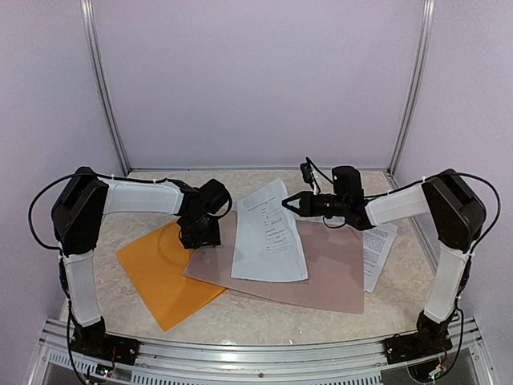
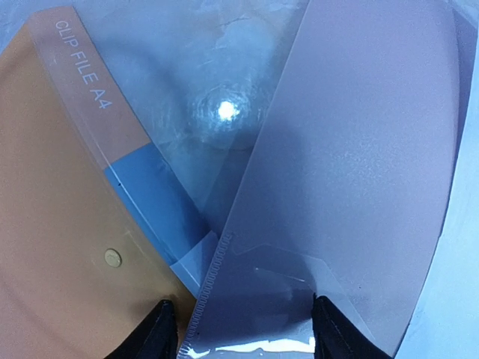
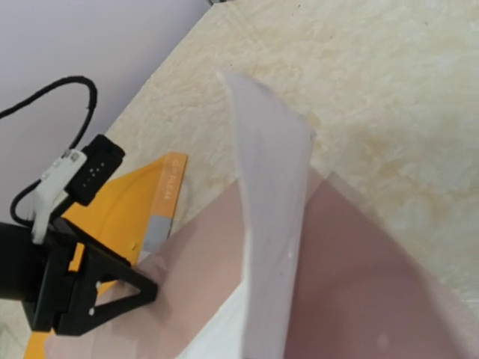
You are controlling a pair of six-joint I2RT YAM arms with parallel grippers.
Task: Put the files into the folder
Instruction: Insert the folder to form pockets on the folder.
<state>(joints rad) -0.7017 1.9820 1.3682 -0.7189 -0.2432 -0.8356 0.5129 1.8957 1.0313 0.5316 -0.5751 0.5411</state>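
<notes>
The left claw point(image 2: 245, 333) is seen pointing straight down at the grey-brown board's point(image 1: 329, 273) left corner. Its jaws are held partly apart, with the dark fingertips point(image 2: 161, 333) set on either side of that corner's notched edge, and nothing is clamped between them. The folder point(image 1: 160, 273) is laid flat on the table point(image 1: 280, 322) just left of the board. One of its edges is tucked under the board's left corner, so the folder sits right beside this claw. Its pale strip point(image 2: 90, 90), lettered CLIP FILE A4, and a round stud point(image 2: 112, 258) on the orange face are picked out in the left wrist view. The files point(image 1: 268, 233) are found outside the folder: one printed sheet is held up by the right claw over the board's left half. A second sheet point(image 1: 381, 249) is poked out from beneath the board's right edge. The right claw point(image 1: 286, 203) is held over the board's far edge, at the first sheet's upper right side, with its jaws closed. From the right wrist view that sheet's edge is seen curled up toward the camera, so it appears to be pinched there. The fingers themselves are not shown in that view.
</notes>
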